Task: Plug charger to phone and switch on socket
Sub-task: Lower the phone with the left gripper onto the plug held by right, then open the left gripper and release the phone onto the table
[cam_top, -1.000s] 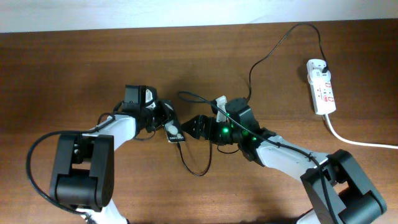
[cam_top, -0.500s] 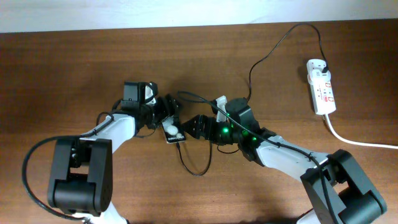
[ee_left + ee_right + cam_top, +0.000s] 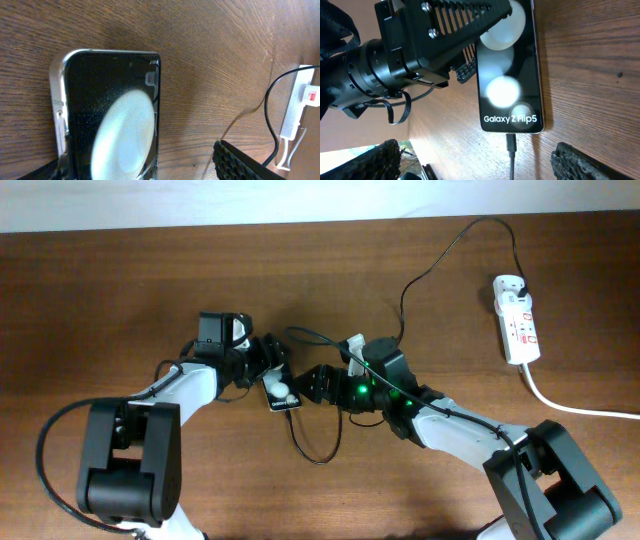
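Observation:
The black phone [image 3: 281, 393] lies flat on the table, its screen reading "Galaxy Z Flip5" [image 3: 507, 75]. The charger's small connector tip [image 3: 511, 142] sits in the phone's near end, and its thin black cable [image 3: 318, 457] loops away toward the plug in the white socket [image 3: 517, 320]. My left gripper [image 3: 268, 372] is open at the phone's far end, one finger [image 3: 240, 162] well clear of its edge. My right gripper [image 3: 480, 165] stands wide open around the connector end, holding nothing, with a finger [image 3: 585, 162] on either side of the cable.
The socket's thick white cord [image 3: 580, 408] runs off the right edge. The socket and its red switch [image 3: 311, 95] also show at the right of the left wrist view. Both arms meet closely at the table's middle.
My left gripper has opened and let go of the phone, drawing back a little toward the upper left. The phone stays flat with the connector in it. The right arm has not moved.

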Controlling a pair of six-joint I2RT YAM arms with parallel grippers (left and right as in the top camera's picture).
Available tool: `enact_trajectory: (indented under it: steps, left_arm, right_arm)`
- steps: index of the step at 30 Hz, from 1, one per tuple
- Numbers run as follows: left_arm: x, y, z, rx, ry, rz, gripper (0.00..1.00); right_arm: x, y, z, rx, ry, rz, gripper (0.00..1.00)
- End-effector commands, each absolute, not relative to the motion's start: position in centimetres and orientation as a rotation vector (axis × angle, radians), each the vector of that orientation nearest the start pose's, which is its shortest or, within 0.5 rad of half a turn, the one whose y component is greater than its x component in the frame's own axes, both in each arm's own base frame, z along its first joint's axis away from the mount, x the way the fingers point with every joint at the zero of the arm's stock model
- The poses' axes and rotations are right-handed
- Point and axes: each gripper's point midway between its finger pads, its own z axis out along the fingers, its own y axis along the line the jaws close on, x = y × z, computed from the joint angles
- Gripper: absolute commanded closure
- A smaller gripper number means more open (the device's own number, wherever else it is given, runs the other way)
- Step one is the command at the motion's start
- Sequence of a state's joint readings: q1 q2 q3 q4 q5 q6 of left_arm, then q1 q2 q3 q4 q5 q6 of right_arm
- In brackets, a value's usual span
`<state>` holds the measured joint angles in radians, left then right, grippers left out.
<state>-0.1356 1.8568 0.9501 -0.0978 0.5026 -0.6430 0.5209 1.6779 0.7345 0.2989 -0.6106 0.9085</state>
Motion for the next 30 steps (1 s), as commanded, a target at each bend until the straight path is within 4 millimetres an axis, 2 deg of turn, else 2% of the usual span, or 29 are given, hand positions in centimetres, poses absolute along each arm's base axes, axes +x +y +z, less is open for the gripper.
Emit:
enact_trajectory:
  steps: [1, 2, 3, 4, 5, 6, 7, 8, 9, 10, 11, 12, 13, 14, 15, 16, 17, 18, 19, 20, 24, 26, 28, 29, 30]
  left_arm:
    - [39.1, -13.2, 0.5, -0.502, 2.663, -0.870, 0.05]
    - [39.1, -13.2, 0.5, -0.502, 2.663, -0.870, 0.16]
    - [39.1, -13.2, 0.5, -0.502, 2.663, -0.870, 0.34]
    - [39.1, -13.2, 0.5, -0.502, 2.663, -0.870, 0.32]
    - [39.1, -13.2, 0.5, -0.502, 2.663, -0.870, 0.12]
    - [39.1, -13.2, 0.5, -0.502, 2.663, -0.870, 0.07]
    - [39.1, -13.2, 0.5, -0.502, 2.663, -0.870, 0.27]
    - [39.1, -13.2, 0.5, -0.502, 2.663, -0.870, 0.25]
    - [39.1, -13.2, 0.5, -0.502, 2.663, -0.870, 0.14]
    - [39.1, -13.2, 0.5, -0.502, 2.663, -0.870, 0.12]
    - [39.1, -13.2, 0.5, -0.502, 2.663, -0.870, 0.25]
    - [39.1, -13.1, 0.5, -0.502, 2.663, -0.869, 0.28]
    - [39.1, -13.1, 0.5, -0.502, 2.663, -0.869, 0.19]
    - [39.1, -13.2, 0.5, -0.502, 2.663, -0.870, 0.20]
    - [39.1, -13.2, 0.5, -0.502, 2.663, -0.870, 0.29]
    - [39.1, -13.2, 0.5, -0.502, 2.663, -0.870, 0.28]
    - [39.1, -13.2, 0.5, -0.502, 2.663, -0.870, 0.22]
    - [39.1, -13.2, 0.5, -0.502, 2.663, -0.870, 0.37]
    - [39.1, -13.2, 0.5, -0.502, 2.663, -0.870, 0.36]
    - [39.1, -13.2, 0.5, -0.502, 2.663, -0.870, 0.27]
    - [39.2, -13.2, 0.6, -0.498, 2.656, -0.871, 0.28]
    - [39.8, -13.0, 1.0, -0.490, 2.625, -0.881, 0.25]
    - [40.4, -11.7, 1.3, -0.526, 2.599, -0.872, 0.22]
    - [40.8, -10.0, 1.4, -0.582, 2.582, -0.858, 0.18]
    - [40.7, -8.4, 1.1, -0.640, 2.581, -0.842, 0.07]
  right_arm:
    - [31.3, 29.0, 9.4, 0.073, 2.449, 1.385, 0.01]
    - [31.3, 29.0, 9.4, 0.073, 2.449, 1.385, 0.01]
    - [31.3, 29.0, 9.4, 0.073, 2.450, 1.385, 0.01]
    - [31.3, 29.0, 9.4, 0.073, 2.450, 1.385, 0.01]
    - [31.4, 29.0, 9.4, 0.073, 2.449, 1.385, 0.01]
    - [31.4, 29.0, 9.4, 0.073, 2.449, 1.385, 0.01]
    - [31.3, 29.0, 9.4, 0.073, 2.449, 1.385, 0.01]
    - [31.3, 29.0, 9.4, 0.073, 2.449, 1.385, 0.01]
    - [31.3, 29.0, 9.4, 0.073, 2.450, 1.385, 0.01]
    - [31.4, 29.0, 9.4, 0.074, 2.449, 1.385, 0.01]
    - [31.3, 29.0, 9.4, 0.073, 2.449, 1.385, 0.01]
    - [31.3, 29.0, 9.4, 0.073, 2.450, 1.385, 0.01]
    - [31.4, 29.0, 9.4, 0.073, 2.449, 1.385, 0.01]
    - [31.3, 29.0, 9.4, 0.073, 2.449, 1.385, 0.01]
    - [31.4, 29.0, 9.4, 0.073, 2.449, 1.385, 0.01]
    - [31.3, 29.0, 9.4, 0.073, 2.450, 1.385, 0.01]
    - [31.4, 29.0, 9.4, 0.073, 2.449, 1.385, 0.01]
    - [31.3, 29.0, 9.4, 0.073, 2.450, 1.385, 0.01]
    - [31.4, 29.0, 9.4, 0.073, 2.449, 1.385, 0.01]
    - [31.3, 29.0, 9.4, 0.073, 2.450, 1.385, 0.01]
    - [31.3, 29.0, 9.4, 0.073, 2.450, 1.385, 0.01]
    - [31.4, 29.0, 9.4, 0.073, 2.449, 1.385, 0.01]
    - [31.4, 29.0, 9.4, 0.073, 2.449, 1.385, 0.01]
    - [31.4, 29.0, 9.4, 0.073, 2.449, 1.385, 0.01]
    - [31.3, 29.0, 9.4, 0.073, 2.449, 1.385, 0.01]
